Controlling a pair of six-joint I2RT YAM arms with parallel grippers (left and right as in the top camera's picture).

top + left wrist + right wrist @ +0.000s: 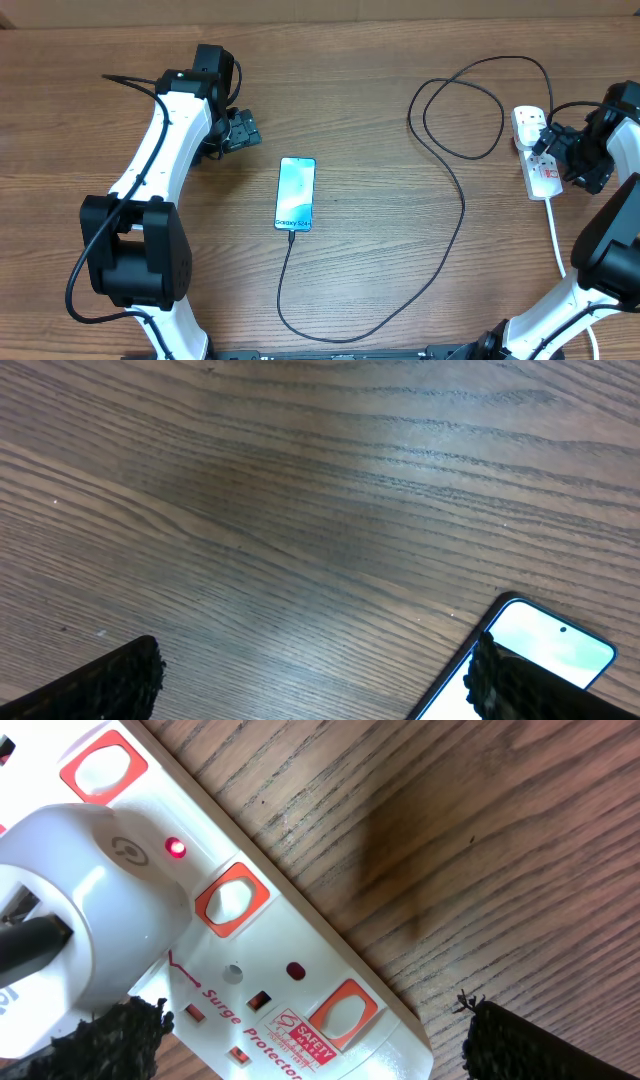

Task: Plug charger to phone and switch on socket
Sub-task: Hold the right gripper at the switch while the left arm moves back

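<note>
1. Overhead: the phone (295,194) lies face up with its screen lit near the middle of the table (380,60). The charger (462,215) meets its near short edge.
2. The black cable sweeps toward the near table edge, then runs back and curls into a loop before reaching the socket (543,178) on the right.
3. Right wrist view: a white plug body (80,910) sits in the socket, and a small red light (176,847) glows beside it.
4. The right gripper (556,155) hovers over the socket with its fingers spread wide, gripping nothing.
5. The left gripper (238,130) hangs beyond and to the left of the phone, jaws apart and empty, with bare wood between them.
</note>
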